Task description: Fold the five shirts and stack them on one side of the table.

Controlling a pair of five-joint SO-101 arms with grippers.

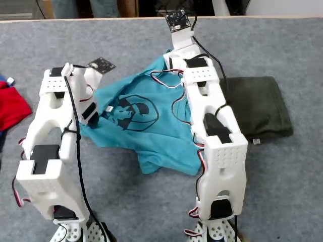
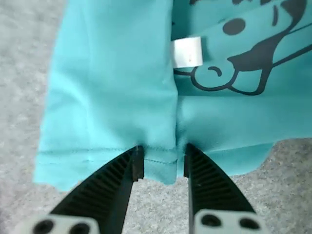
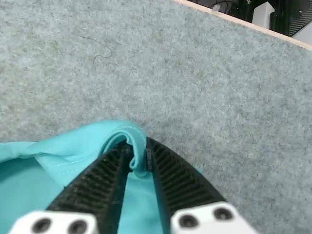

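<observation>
Grey felt tabletop (image 1: 282,191), two white arms side by side. teal shirt (image 1: 146,143) lies spread and rumpled in the middle between the arms, dark print (image 1: 132,111) face up, one lower corner bunched toward the near edge. Folded dark green shirt (image 1: 257,106) sits to the right, just beside the right arm and touching or nearly touching the teal one. red shirt (image 1: 10,108) is at the far left edge, well apart. left gripper (image 2: 162,163) is at the shirt's left side on the stitched hem (image 2: 97,161): jaws a little apart, a raised pleat of hem between them, not clearly pressed on it, so I read it as not yet clamped. white tag (image 2: 187,51) lies on the cloth just beyond the tips. right gripper (image 3: 139,156) is at the shirt's far edge, jaws nearly together and pinching a rolled lip of teal fabric, bare felt past it. Handling judgement: thin knit, light, limp, no stiffness, so it will sag and drag on the felt and anything not held will trail. Not fragile, a bit slippery in ribbed jaws if only one layer is caught. Best hold is hems and seams at corners or edges, where the cloth is doubled, both arms on the same edge to keep a fold line straight. Loose bunched corner near the right arm base likely needs flattening.
</observation>
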